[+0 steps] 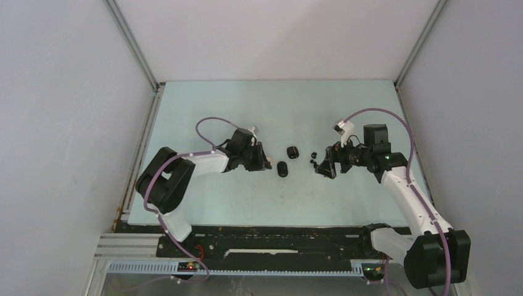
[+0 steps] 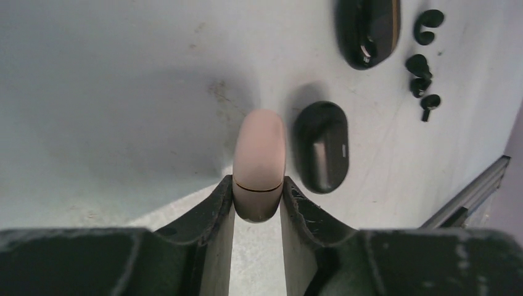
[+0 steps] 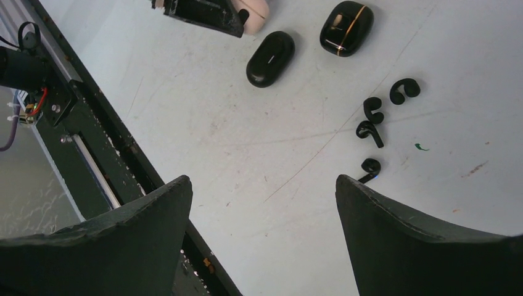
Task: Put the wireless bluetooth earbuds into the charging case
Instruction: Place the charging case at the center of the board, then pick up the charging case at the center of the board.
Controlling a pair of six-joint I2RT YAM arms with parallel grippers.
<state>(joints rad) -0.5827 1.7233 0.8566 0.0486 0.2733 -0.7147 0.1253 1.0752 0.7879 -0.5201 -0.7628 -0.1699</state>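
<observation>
Left gripper (image 2: 259, 192): closed on the pink charging case (image 2: 259, 154), both fingers clamping its near end. The seam line sits right at the fingertips and the rounded far end juts out ahead.
Right gripper (image 3: 262, 188): jaws spread wide with nothing between them, hanging over the pale table (image 3: 234, 142).
Earbuds (image 3: 365, 129): four small black pieces lie loose on the table, ahead of the right gripper and toward its right finger. The nearest lies just ahead of that fingertip, apart from it. From the left gripper they lie far ahead and off to the right, well apart from the held case.
Plain black case (image 2: 322, 147): lies flat just to the right of the pink charging case, near the left gripper's right fingertip. The two cases do not touch.
Gold-trimmed black case (image 2: 368, 31): sits farther ahead of the left gripper and to the right, between the plain black case and the earbuds. It is closed.
</observation>
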